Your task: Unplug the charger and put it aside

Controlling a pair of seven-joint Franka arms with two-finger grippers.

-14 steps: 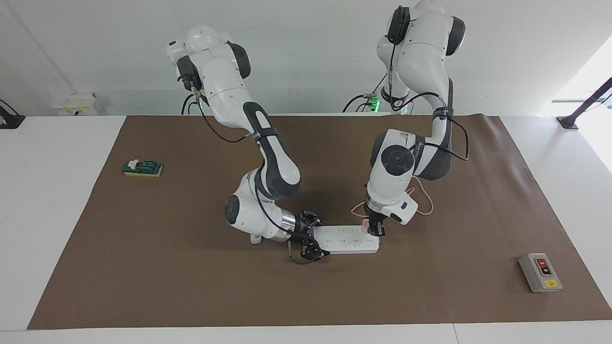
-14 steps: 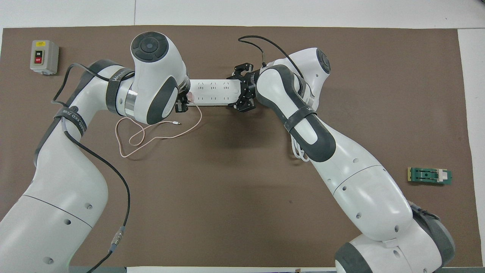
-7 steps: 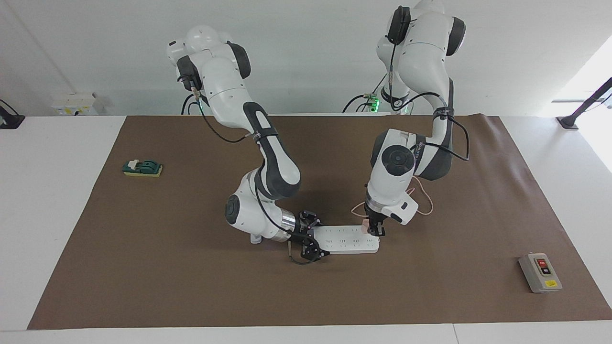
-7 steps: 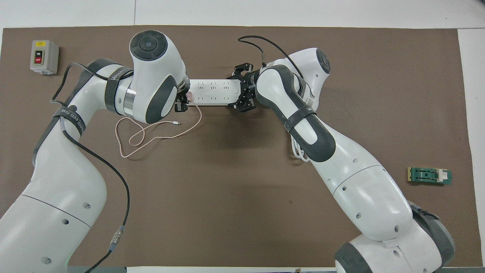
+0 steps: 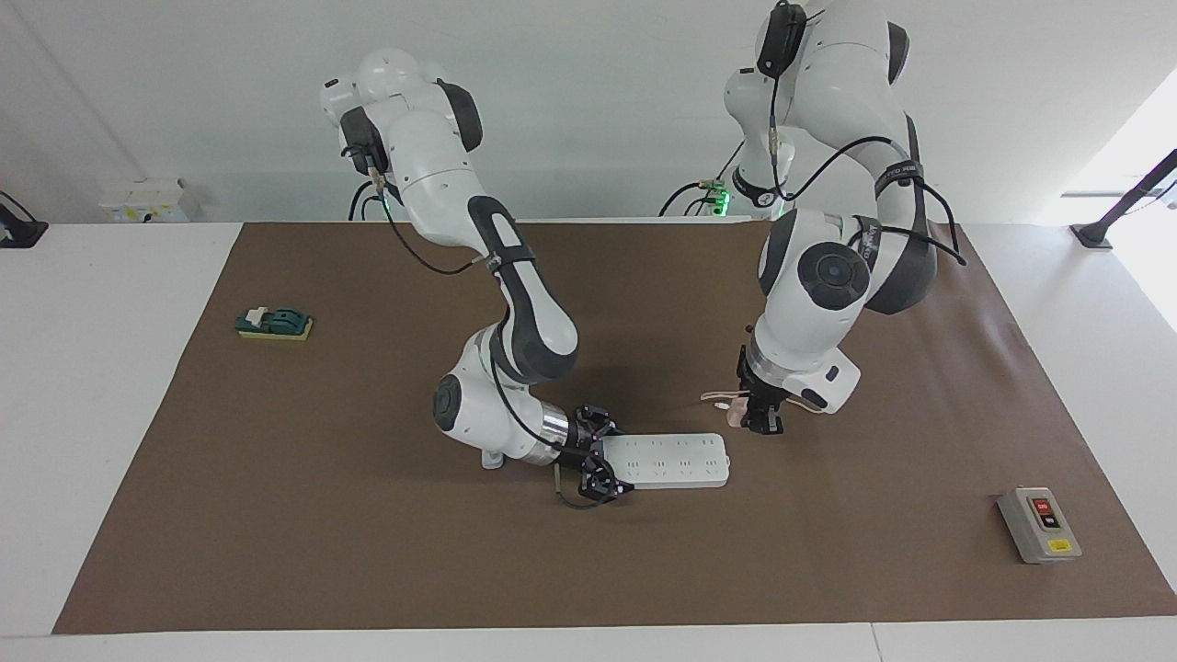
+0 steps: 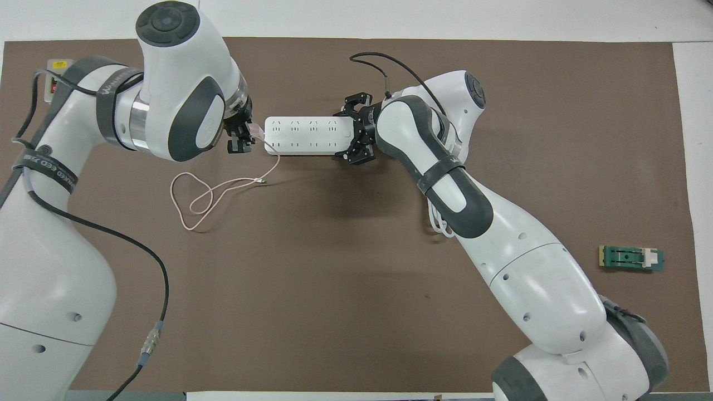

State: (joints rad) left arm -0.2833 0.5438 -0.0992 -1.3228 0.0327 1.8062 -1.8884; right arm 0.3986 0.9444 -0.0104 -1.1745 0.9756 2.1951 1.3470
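Left gripper (image 5: 762, 424): you see it pinching the charger (image 5: 735, 417), raised in the air just off the power strip's (image 5: 676, 461) end, toward the left arm's end of the table.
Charger: clear of the power strip's sockets, hanging in the fingers; its pink cable (image 6: 214, 195) trails down onto the brown mat (image 5: 368, 552), nearer the robots than the power strip.
Right gripper (image 5: 596, 460): low at the power strip's end toward the right arm; you see its fingers set on either side of that end, holding it.
Switch box (image 5: 1039, 525): well apart from the power strip, toward the left arm's end.
Green block (image 5: 274, 324): well apart from the power strip, toward the right arm's end.
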